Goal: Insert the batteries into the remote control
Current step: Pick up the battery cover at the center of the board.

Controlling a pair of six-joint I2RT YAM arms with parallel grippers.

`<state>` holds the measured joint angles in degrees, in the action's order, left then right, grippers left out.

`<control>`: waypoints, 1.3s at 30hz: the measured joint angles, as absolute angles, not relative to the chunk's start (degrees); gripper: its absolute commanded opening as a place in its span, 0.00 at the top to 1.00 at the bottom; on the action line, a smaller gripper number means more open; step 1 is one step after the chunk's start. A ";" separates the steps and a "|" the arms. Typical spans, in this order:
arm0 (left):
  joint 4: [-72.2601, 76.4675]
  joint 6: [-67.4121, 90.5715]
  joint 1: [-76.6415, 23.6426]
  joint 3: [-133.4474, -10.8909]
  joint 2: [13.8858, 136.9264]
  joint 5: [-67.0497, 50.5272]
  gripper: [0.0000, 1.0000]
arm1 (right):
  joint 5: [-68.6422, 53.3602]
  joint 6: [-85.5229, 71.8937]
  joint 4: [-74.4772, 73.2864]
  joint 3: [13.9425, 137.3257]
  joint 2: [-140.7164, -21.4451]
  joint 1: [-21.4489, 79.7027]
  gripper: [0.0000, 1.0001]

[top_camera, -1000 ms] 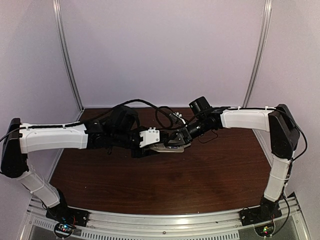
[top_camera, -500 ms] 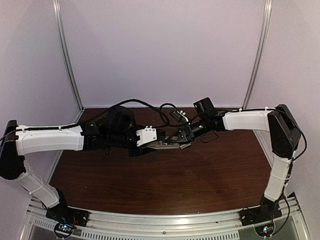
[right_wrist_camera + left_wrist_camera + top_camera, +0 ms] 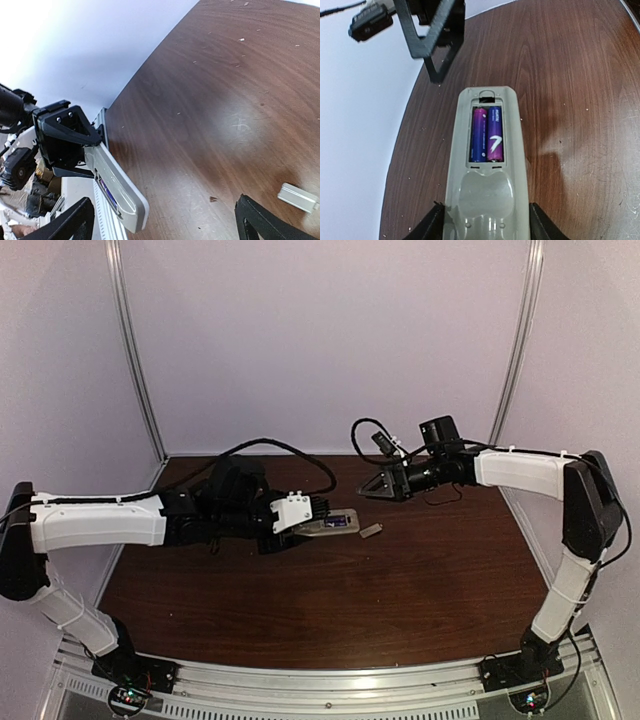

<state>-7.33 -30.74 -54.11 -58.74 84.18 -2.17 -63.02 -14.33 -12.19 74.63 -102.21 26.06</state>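
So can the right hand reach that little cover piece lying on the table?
Probably yes. The cover piece lies flat on the bare table, just apart from the remote control held by the left hand, with nothing over it. The right hand hangs open and empty nearby.

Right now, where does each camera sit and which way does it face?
Top external: above and behind the bases, facing down over the dark brown wooden table; both white arms show.
Left wrist: on the left gripper, facing along the slim grey-beige remote control it clamps, two purple batteries inside; its black fingertips show.
Right wrist: on the open right gripper, facing down towards the left gripper; its black fingertips show.
Shared: all see the remote; top and right wrist see the small flat beige cover.
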 measured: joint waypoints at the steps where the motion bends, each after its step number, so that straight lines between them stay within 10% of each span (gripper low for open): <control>1: -7.25 -30.37 -54.11 -58.28 84.12 -2.04 1.00 | -61.23 -12.99 -13.45 74.78 -101.30 25.23 0.00; 12: -5.93 -23.99 -54.11 -51.94 83.44 2.11 1.00 | -44.82 -4.84 -25.76 78.67 -105.19 20.12 0.07; 20: -5.54 -20.82 -54.11 -51.09 83.24 3.66 1.00 | -39.51 -4.91 -28.49 79.81 -110.28 19.27 0.47; 39: -4.36 -19.27 -54.11 -51.00 83.24 4.36 1.00 | -37.06 -7.75 -28.84 85.80 -121.45 19.64 0.63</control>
